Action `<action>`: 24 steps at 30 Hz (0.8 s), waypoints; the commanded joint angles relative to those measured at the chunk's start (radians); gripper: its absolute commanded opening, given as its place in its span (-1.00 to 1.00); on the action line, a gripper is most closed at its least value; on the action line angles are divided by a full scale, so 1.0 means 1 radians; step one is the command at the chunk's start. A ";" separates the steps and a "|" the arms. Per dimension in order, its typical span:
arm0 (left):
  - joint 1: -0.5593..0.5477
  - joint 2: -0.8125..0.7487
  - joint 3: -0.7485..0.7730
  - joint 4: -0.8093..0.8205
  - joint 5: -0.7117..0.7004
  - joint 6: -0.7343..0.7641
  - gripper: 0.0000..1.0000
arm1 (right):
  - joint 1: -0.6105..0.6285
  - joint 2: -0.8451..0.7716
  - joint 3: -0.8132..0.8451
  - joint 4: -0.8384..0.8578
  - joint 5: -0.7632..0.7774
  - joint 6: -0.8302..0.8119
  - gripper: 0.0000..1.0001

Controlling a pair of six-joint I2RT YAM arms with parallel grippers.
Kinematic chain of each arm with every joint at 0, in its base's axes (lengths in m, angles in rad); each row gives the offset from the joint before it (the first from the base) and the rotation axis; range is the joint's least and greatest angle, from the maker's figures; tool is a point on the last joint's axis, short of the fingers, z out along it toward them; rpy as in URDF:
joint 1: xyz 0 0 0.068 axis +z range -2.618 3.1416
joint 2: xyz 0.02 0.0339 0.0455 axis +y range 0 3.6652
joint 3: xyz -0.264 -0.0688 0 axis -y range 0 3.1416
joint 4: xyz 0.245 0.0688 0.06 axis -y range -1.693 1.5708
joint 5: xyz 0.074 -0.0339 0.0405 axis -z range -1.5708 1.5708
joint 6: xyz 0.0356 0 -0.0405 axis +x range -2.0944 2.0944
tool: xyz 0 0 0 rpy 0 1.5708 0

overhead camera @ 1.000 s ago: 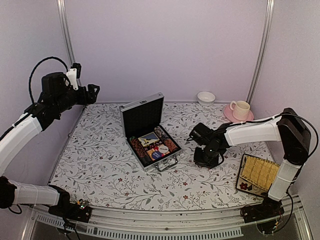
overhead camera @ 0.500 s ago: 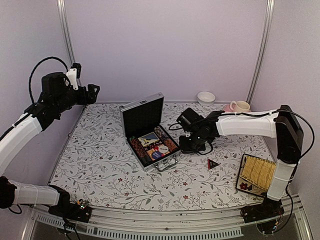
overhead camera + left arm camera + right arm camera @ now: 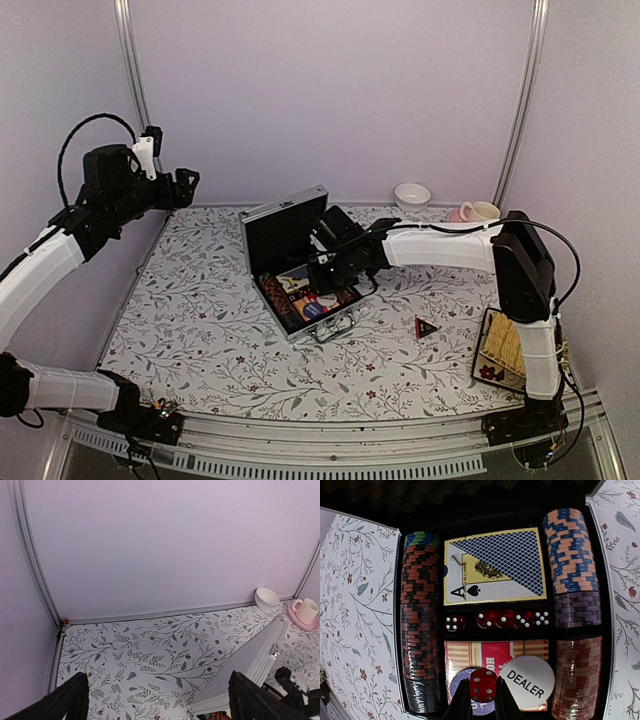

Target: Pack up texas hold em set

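Observation:
The silver briefcase (image 3: 286, 215) stands open mid-table, its lid upright. It holds chip stacks (image 3: 421, 620), cards (image 3: 492, 565), a row of red dice (image 3: 515, 619) and a white DEALER button (image 3: 527, 680). My right gripper (image 3: 483, 705) hovers over the case and is shut on a red die (image 3: 483, 685); in the top view it sits over the tray (image 3: 335, 265). The black-red triangular marker (image 3: 426, 327) lies on the cloth to the right of the case. My left gripper (image 3: 188, 182) is raised at the far left, open and empty; its fingers (image 3: 65, 700) frame bare cloth.
A yellow woven tray (image 3: 520, 345) lies at the right front. A pink cup and saucer (image 3: 478, 213) and a white bowl (image 3: 412, 194) stand at the back right. Purple walls and metal posts enclose the flowered table.
My right arm has swung left from the table's right side to over the open case, carrying the die. The triangular marker came into view where the gripper was. The left arm has not moved.

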 commanded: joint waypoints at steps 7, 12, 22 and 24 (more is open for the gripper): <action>0.006 0.005 0.003 0.002 0.000 0.005 0.94 | 0.017 0.102 0.112 0.026 -0.034 -0.078 -0.82; 0.007 0.003 0.004 0.001 -0.001 0.005 0.94 | 0.018 0.141 0.154 0.024 -0.037 -0.091 -0.81; 0.006 0.003 0.004 0.000 -0.004 0.007 0.94 | 0.017 0.196 0.215 0.024 -0.050 -0.104 -0.81; 0.006 0.002 0.004 0.000 -0.004 0.007 0.94 | 0.018 0.199 0.226 0.020 -0.050 -0.104 -0.81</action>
